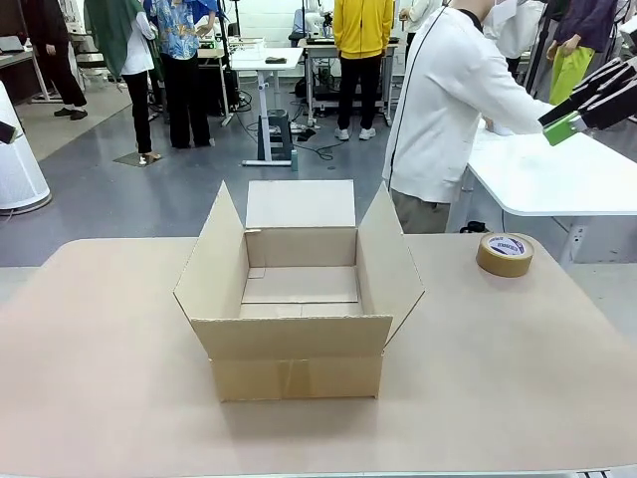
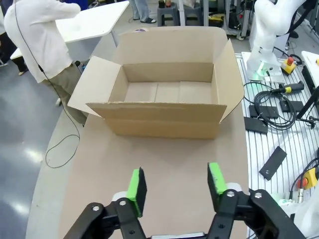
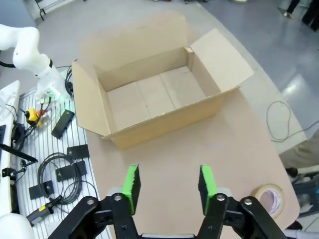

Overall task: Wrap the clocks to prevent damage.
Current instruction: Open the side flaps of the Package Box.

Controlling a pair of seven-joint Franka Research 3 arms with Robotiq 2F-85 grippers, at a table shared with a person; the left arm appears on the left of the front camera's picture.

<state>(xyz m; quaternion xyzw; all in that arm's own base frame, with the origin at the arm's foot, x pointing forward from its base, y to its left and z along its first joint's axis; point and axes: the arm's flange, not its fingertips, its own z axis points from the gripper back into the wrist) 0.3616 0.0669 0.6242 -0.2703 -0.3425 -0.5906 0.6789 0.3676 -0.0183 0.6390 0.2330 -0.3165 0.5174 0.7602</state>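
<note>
No clock is in view. An open cardboard box [image 1: 297, 351] stands in the middle of the brown table [image 1: 90, 378] with its flaps spread and nothing inside. My left gripper [image 2: 176, 175] hangs open above the table, short of the box [image 2: 159, 123], with nothing between its green pads. High over the table, my right gripper [image 3: 168, 174] is also open and empty, looking down at the box [image 3: 169, 118]. In the front view it is raised at the upper right [image 1: 553, 123].
A roll of brown tape [image 1: 505, 254] lies on the table's far right, also visible from the right wrist [image 3: 269, 199]. A person in a white top [image 1: 448, 110] stands beyond the far edge, turned toward a white table [image 1: 567, 179]. Cables and boxes lie on the robot's base [image 2: 279, 114].
</note>
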